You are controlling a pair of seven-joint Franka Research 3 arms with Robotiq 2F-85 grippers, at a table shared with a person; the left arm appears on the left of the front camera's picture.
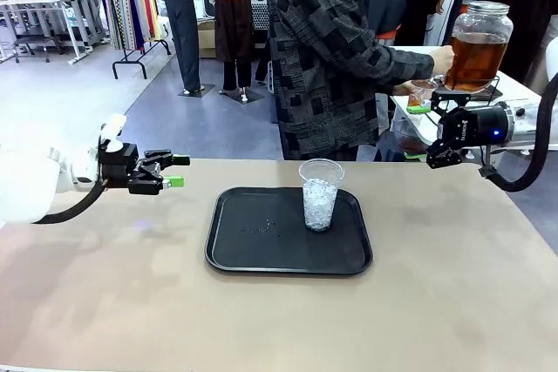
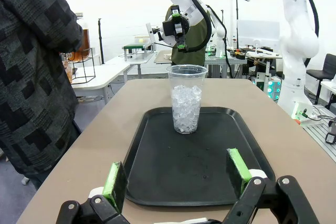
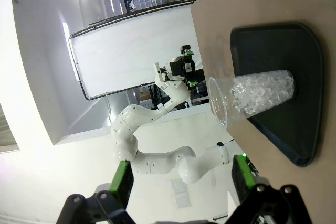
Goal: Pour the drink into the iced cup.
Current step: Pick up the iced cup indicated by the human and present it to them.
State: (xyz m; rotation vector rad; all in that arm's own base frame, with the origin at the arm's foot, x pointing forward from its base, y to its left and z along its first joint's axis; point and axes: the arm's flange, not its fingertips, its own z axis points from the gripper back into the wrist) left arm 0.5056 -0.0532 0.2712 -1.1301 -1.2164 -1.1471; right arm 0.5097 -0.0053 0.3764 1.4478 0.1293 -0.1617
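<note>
Ice [image 1: 319, 205] in cup [image 1: 321, 172], drink [image 1: 476, 58] in jar [image 1: 486, 19]

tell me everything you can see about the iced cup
The iced cup is a clear plastic tumbler, wider at the rim than at the base, filled well over half with crushed ice and no drink yet. It stands upright on the black tray, right of the tray's middle in the front view. Nothing else touches it.

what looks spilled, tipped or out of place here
Nothing much stands out: the iced cup stands upright on the black tray, ice all inside, just a few small drops on the tray beside it. The glass jar of drink stands upright beyond, lid on, a person's hand at it.
</note>
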